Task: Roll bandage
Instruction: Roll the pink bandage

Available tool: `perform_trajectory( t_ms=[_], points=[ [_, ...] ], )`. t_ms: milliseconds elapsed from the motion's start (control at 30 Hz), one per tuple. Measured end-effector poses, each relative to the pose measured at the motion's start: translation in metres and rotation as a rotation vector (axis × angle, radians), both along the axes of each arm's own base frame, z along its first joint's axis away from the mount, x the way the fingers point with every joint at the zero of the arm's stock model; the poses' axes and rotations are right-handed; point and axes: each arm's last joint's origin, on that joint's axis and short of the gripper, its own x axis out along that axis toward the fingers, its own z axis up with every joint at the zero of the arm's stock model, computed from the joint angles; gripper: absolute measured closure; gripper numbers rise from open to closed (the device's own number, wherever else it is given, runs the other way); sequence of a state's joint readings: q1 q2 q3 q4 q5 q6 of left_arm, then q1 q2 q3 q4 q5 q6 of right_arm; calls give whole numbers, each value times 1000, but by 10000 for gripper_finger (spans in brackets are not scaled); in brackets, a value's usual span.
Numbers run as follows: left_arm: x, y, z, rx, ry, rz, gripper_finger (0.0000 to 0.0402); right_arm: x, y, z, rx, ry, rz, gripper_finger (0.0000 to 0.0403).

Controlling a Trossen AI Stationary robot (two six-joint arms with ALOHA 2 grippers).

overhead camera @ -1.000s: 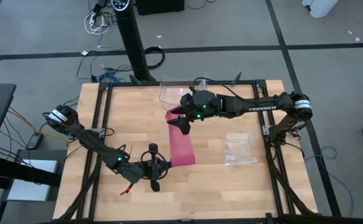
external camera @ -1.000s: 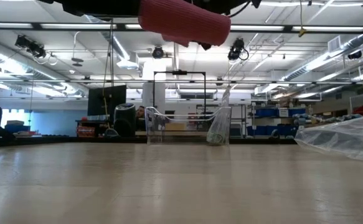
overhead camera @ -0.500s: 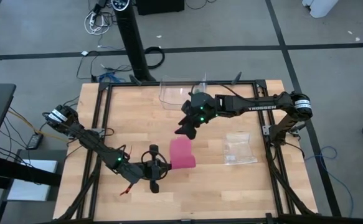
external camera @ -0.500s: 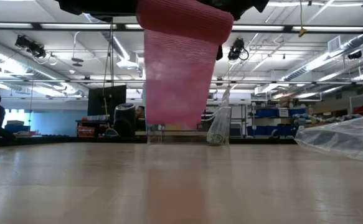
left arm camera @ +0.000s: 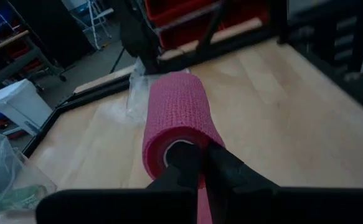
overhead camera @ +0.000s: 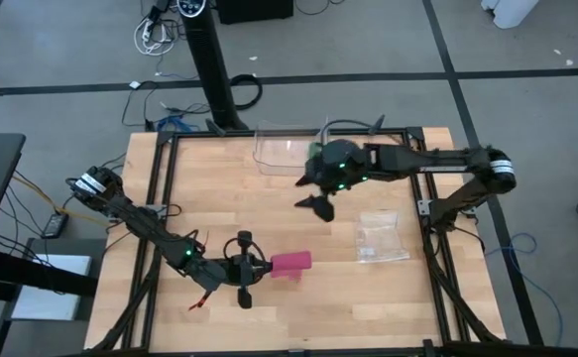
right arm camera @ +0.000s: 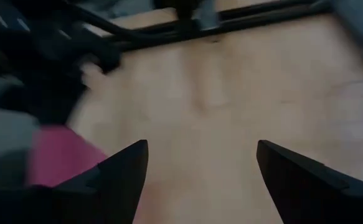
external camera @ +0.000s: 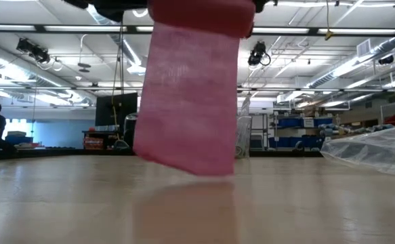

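Rolling is close to done, I'd say: the bandage (overhead camera: 290, 263) now sits as a short pink roll at my left hand (overhead camera: 252, 268), near the front middle of the table (overhead camera: 209, 188), where a second ago a long strip ran up the boards to my right hand (overhead camera: 320, 194). From the left wrist camera I see that hand's fingers pinched tight on the core of the roll (left arm camera: 180, 121), which sticks out ahead of them. From table height a loose tail (external camera: 187, 102) hangs below the roll, its lower edge just above the wood, so the last stretch is not wound in. My right hand has let the far end go and pulled back toward the far right, jaws spread wide and holding nothing, beside the clear tray (overhead camera: 284, 147). A plastic bag (overhead camera: 380, 236) lies apart to the right. I judge only the tail is left to take up.
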State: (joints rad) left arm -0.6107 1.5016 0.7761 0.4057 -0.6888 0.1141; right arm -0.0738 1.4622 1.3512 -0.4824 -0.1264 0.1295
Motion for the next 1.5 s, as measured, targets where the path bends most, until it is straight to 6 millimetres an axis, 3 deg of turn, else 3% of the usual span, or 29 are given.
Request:
perform_trajectory(
  t_ms=[100, 200, 500, 633, 767, 900, 1033, 1333, 1433, 1500],
  points=[
    [-4, 4, 14, -50, -46, 7, 389, -23, 1, 6, -141, -1, -4, 108],
    [-10, 8, 29, -85, -95, 3, 389, -41, 4, -6, -188, -44, 18, 117],
    [-25, 18, 60, -160, -190, -7, 389, -74, 19, -114, -106, -401, 41, 141],
    [-27, 22, 68, -171, -226, 0, 389, -81, 29, -141, -14, -507, 43, 162],
    [-26, 28, 74, -168, -269, 13, 389, -75, 43, -149, 62, -564, 103, 191],
    [-25, 31, 76, -155, -279, 18, 389, -61, 60, -142, 77, -639, 154, 194],
    [-24, 34, 77, -155, -286, 22, 389, -44, 71, -138, 50, -652, 155, 170],
    [-23, 35, 81, -133, -318, 7, 389, -17, 67, -154, 30, -588, 94, 109],
    [-24, 36, 84, -118, -336, 14, 389, -13, 72, -162, 33, -561, 104, 125],
    [-23, 37, 86, -115, -351, 27, 389, -12, 77, -166, 34, -556, 82, 156]
  ],
)
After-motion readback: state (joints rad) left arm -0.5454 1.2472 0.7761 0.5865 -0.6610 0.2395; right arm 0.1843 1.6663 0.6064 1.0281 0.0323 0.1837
